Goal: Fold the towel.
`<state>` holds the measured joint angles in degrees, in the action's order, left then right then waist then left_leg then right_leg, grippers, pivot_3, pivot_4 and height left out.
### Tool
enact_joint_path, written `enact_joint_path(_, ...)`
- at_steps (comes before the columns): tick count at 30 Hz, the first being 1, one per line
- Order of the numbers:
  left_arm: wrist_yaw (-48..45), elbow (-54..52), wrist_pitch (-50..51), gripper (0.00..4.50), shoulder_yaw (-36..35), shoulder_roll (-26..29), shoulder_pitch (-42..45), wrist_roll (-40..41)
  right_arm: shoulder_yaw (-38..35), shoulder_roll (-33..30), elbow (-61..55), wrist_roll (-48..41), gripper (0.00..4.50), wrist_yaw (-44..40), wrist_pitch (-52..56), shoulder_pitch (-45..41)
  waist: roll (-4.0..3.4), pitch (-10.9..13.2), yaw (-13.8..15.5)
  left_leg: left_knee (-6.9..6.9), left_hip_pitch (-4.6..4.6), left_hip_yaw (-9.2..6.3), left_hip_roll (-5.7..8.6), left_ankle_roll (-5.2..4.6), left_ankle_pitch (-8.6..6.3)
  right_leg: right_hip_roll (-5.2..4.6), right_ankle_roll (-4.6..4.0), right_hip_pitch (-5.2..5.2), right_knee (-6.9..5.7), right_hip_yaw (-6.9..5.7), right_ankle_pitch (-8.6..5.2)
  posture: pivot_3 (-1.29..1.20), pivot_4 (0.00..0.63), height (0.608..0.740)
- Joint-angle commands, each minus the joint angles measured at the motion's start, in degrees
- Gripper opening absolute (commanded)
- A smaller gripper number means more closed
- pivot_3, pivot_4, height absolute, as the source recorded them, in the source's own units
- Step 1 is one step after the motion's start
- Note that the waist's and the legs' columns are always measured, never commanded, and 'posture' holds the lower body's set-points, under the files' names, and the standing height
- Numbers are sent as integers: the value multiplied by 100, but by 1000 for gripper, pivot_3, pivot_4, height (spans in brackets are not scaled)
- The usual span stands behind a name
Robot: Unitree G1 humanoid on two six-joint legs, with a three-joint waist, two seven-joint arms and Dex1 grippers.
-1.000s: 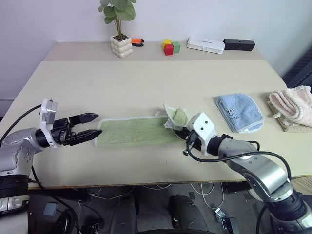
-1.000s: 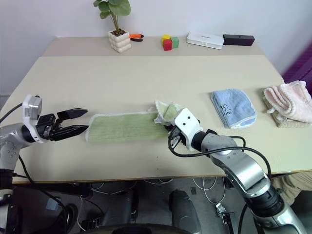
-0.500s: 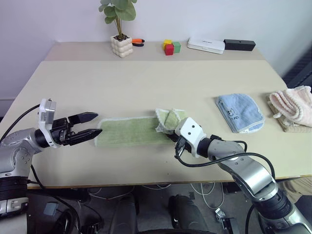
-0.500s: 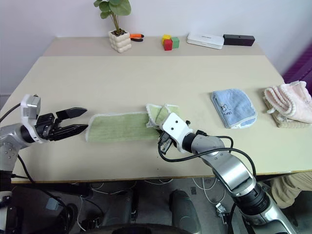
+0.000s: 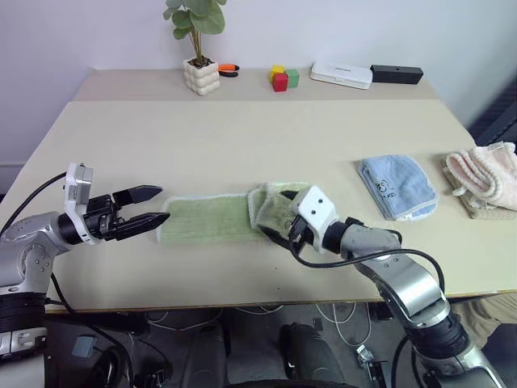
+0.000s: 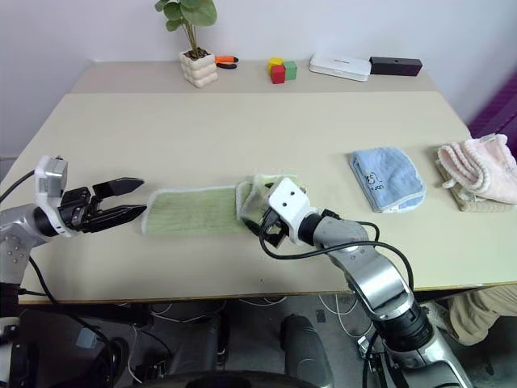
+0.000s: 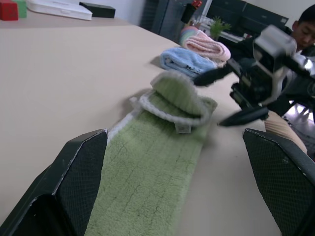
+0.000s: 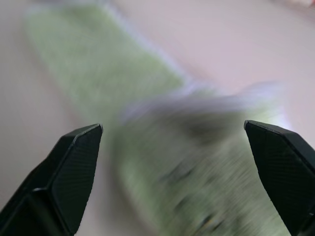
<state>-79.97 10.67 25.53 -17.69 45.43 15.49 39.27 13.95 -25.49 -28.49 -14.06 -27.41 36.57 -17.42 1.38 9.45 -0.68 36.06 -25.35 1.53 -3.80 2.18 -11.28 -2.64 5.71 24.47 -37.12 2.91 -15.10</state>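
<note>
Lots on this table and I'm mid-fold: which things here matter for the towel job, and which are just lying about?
For the job:
green towel, one end flopped over
left gripper, open
right gripper, open

Lying about:
blue towel
pink towel
potted plant
colored blocks
white box
black box

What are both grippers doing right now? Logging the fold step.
Left gripper: open, empty, beside the towel.
Right gripper: open, holding nothing, at the folded-over end.
</note>
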Motion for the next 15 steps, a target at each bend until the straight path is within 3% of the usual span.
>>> enact_joint_path(1,-88,115,-144,4500,-141,159,143,-25,-765,229,-75,-509,4450,45,146,-399,0,0,5,0,1,0,0,0,0,0,0,0,-1,0,0,0,150,740)
enact_joint_path(6,-99,32,-121,4500,-79,99,151,1,-918,111,269,-247,4450,138,79,-497,0,0,1,-1,0,0,1,0,0,-2,0,-2,1,-1,0,0,150,740)
enact_joint_path(11,-50,-85,-82,4500,-86,14,84,43,-1055,638,733,33,4450,825,-179,-269,0,0,-13,-3,1,0,0,0,0,-1,-1,1,-1,-1,0,0,150,740)
enact_joint_path(15,-51,-119,-70,4500,-108,27,55,33,-941,921,861,147,2634,893,-458,-14,-1,1,-12,-5,0,0,1,0,0,0,0,1,-3,-1,0,0,150,740)
